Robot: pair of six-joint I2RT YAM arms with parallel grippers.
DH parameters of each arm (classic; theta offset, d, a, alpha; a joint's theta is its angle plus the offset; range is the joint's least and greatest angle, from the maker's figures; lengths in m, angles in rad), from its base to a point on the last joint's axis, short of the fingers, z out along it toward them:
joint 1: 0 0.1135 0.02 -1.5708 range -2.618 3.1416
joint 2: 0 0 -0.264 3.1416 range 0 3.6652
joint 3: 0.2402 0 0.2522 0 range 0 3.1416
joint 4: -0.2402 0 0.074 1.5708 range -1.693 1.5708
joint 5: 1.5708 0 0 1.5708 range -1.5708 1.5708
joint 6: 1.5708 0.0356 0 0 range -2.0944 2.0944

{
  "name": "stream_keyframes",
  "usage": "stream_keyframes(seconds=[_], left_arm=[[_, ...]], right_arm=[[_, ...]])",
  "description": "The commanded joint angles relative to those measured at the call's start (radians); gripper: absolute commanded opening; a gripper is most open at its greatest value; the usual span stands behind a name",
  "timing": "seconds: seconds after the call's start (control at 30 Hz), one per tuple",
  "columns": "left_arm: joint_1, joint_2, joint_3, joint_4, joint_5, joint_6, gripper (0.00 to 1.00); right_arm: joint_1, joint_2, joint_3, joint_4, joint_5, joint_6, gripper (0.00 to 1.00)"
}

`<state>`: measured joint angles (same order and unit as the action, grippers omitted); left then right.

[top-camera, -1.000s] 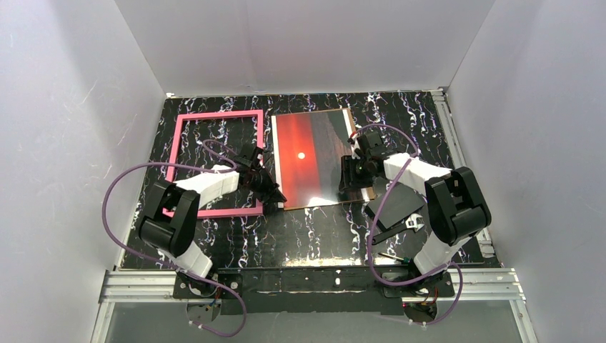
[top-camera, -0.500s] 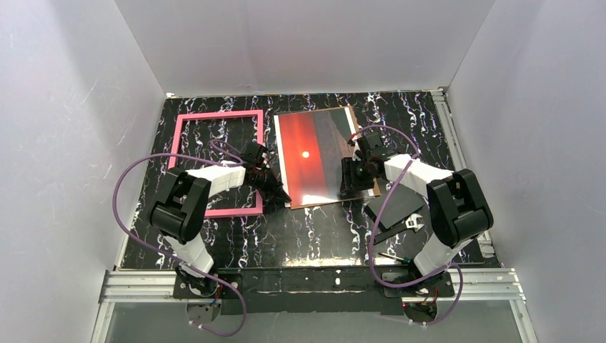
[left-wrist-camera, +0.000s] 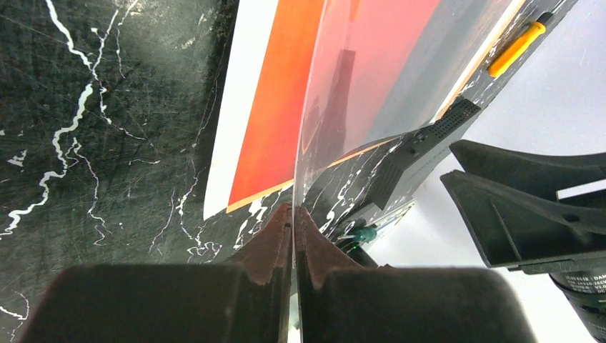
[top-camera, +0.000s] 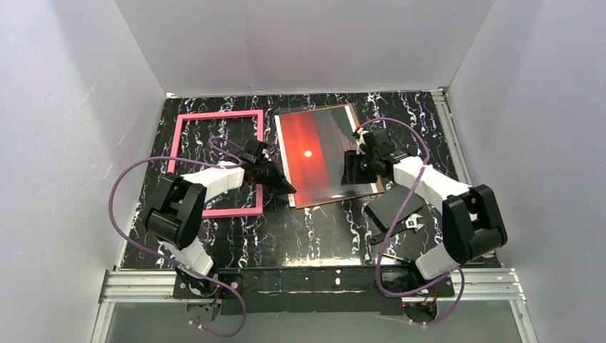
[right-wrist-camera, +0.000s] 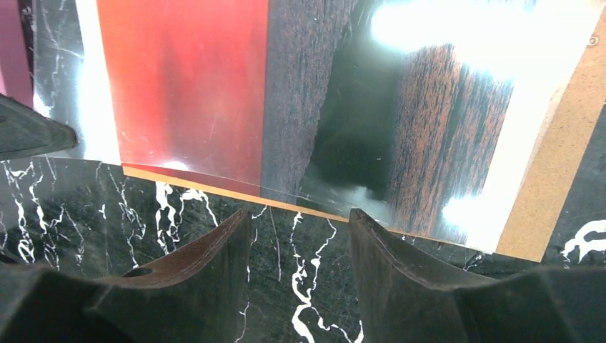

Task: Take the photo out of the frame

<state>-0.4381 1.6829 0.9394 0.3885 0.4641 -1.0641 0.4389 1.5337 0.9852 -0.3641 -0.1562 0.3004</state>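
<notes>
Top external view, we list: photo [top-camera: 314, 153] flat on the counter [top-camera: 307, 229], just right of the empty frame [top-camera: 217, 115], long axis running away from us; left hand [top-camera: 284, 187] at its near-left corner pinching a clear sheet [left-wrist-camera: 371, 78]; right hand [top-camera: 355, 168] spread over its right edge.

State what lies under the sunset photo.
A brown board shows past the photo's near and right edges, on the marble table. Its middle is covered; anything between them cannot be seen. The left pincer grips a clear sheet.
</notes>
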Motion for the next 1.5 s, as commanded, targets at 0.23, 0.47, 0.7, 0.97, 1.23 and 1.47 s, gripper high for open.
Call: stream_keyframes(seconds=[0.23, 0.47, 0.7, 0.97, 1.23, 1.47], left_arm=[[-0.01, 0.089, -0.028, -0.031, 0.049, -0.043, 0.0], [-0.01, 0.09, -0.012, -0.096, 0.05, 0.025, 0.19], [-0.01, 0.067, 0.014, -0.142, 0.052, 0.034, 0.02], [-0.01, 0.029, 0.08, -0.284, 0.082, 0.001, 0.0], [-0.01, 0.019, 0.082, -0.242, 0.133, -0.084, 0.0], [-0.01, -0.005, 0.09, -0.288, 0.13, -0.071, 0.0]], right_arm=[[0.0, -0.042, 0.016, -0.023, 0.015, 0.012, 0.6], [0.002, 0.021, 0.02, -0.029, 0.002, -0.002, 0.6], [0.215, -0.085, -0.064, 0.103, 0.129, -0.164, 0.9], [0.495, -0.112, -0.128, 0.284, 0.383, -0.378, 0.89], [0.587, -0.076, -0.206, 0.539, 0.446, -0.461, 0.79], [0.64, 0.005, -0.206, 0.639, 0.508, -0.538, 0.73]])
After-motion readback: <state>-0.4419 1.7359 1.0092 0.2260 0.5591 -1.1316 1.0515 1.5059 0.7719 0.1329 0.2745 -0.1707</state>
